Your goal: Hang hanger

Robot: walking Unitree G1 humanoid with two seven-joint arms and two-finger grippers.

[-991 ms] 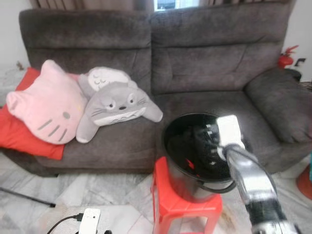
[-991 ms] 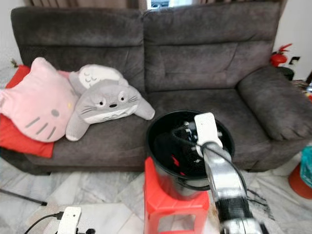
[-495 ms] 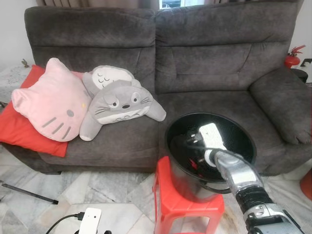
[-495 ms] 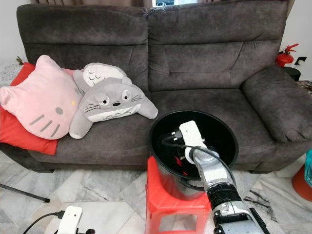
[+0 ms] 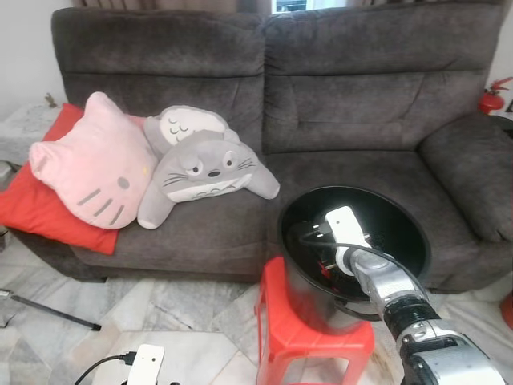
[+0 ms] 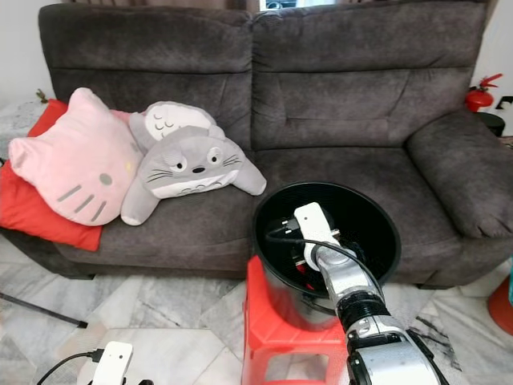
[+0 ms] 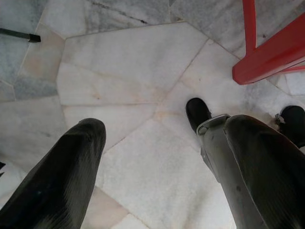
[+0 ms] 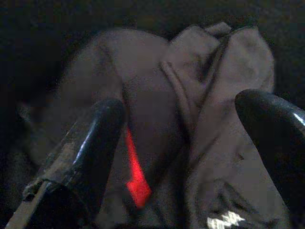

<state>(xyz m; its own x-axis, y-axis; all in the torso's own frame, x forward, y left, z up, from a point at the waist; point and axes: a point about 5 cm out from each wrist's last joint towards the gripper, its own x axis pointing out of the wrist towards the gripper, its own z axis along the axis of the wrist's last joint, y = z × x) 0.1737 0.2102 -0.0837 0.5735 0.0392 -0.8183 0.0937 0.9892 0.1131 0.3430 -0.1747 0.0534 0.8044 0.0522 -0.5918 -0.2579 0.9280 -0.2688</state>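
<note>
Marble floor [image 7: 143,157] underfoot, left tool [image 7: 157,157] hanging over it, fingers spread | red stool [image 5: 309,333] carries black bucket [image 5: 401,220] | right tool [image 8: 183,143] down inside bucket, fingers apart over crumpled cloth [image 8: 209,119] with red patch showing | grey sofa [image 5: 345,104] behind, plush cushions [image 5: 144,164] at left.

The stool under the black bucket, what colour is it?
The stool is red; it shows best in the right eye view, beneath the black bucket.
</note>
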